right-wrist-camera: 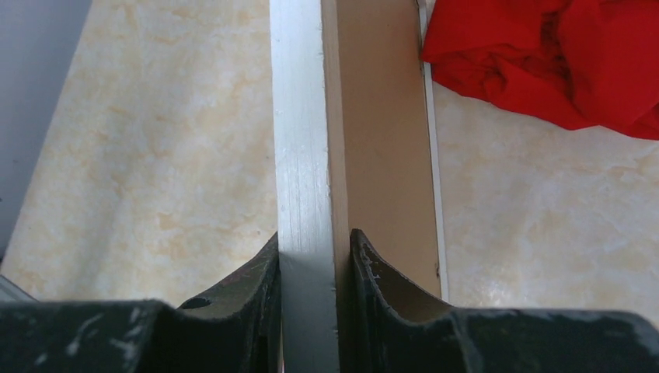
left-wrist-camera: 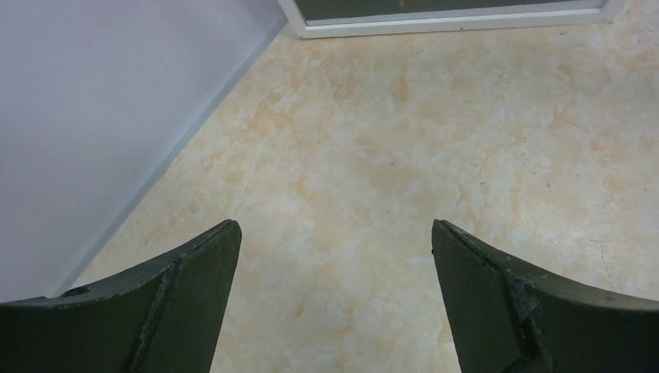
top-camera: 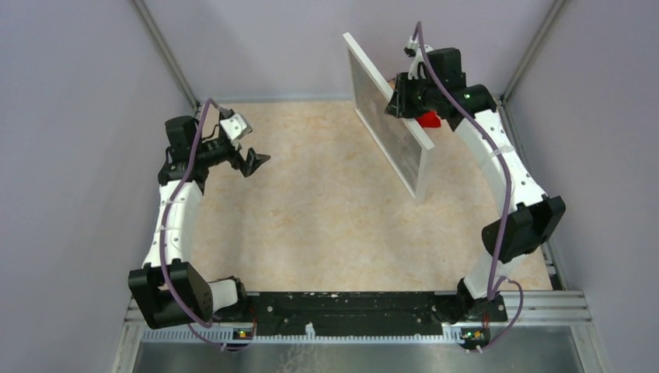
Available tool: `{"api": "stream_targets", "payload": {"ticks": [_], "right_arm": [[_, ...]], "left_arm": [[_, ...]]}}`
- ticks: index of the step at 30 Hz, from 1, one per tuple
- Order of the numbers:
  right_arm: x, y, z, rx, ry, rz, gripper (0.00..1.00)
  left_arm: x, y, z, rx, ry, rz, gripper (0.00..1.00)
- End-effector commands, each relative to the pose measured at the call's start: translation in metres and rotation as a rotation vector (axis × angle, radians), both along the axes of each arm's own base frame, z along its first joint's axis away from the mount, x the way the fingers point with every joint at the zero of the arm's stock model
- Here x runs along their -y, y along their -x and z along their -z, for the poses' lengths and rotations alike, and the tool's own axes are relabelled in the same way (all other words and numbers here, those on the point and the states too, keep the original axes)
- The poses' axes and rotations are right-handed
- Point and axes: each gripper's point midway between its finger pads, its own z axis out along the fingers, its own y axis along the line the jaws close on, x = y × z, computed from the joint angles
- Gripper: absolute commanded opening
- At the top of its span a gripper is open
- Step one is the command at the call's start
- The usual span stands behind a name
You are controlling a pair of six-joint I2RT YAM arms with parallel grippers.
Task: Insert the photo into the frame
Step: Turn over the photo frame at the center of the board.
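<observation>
Left gripper [left-wrist-camera: 334,227]: jaws spread wide, holding nothing, hovering over the marbled table [left-wrist-camera: 388,155]. The frame [top-camera: 388,116] stands well ahead of its fingertips. Right gripper [right-wrist-camera: 315,241]: jaws narrowed onto the frame's white rail, holding it upright on edge, with the lower edge on the table below. A brown backing board [right-wrist-camera: 381,140] lies against the rail beside the right-hand finger. A greyish panel [top-camera: 381,109] fills the front; whether it is the photo cannot be told. A red cloth [right-wrist-camera: 559,54] lies beyond the fingertips, to their right.
</observation>
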Motion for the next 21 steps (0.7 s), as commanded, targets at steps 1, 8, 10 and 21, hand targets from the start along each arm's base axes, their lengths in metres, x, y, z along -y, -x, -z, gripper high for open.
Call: {"api": "stream_targets", "payload": {"ticks": [1, 8, 10, 21], "right_arm": [[-0.027, 0.01, -0.026, -0.115, -0.237, -0.049, 0.0], [-0.036, 0.014, -0.045, -0.192, -0.447, -0.103, 0.0], [-0.035, 0.02, -0.036, -0.217, -0.46, -0.09, 0.0], [-0.011, 0.092, 0.057, -0.239, -0.67, 0.081, 0.0]], "left_arm": [[0.003, 0.007, -0.002, 0.005, 0.037, 0.014, 0.99], [0.005, 0.008, -0.001, -0.034, 0.094, 0.021, 0.99], [0.005, 0.008, -0.002, -0.056, 0.122, 0.02, 0.99], [-0.005, 0.002, 0.03, -0.225, 0.173, -0.058, 0.99]]}}
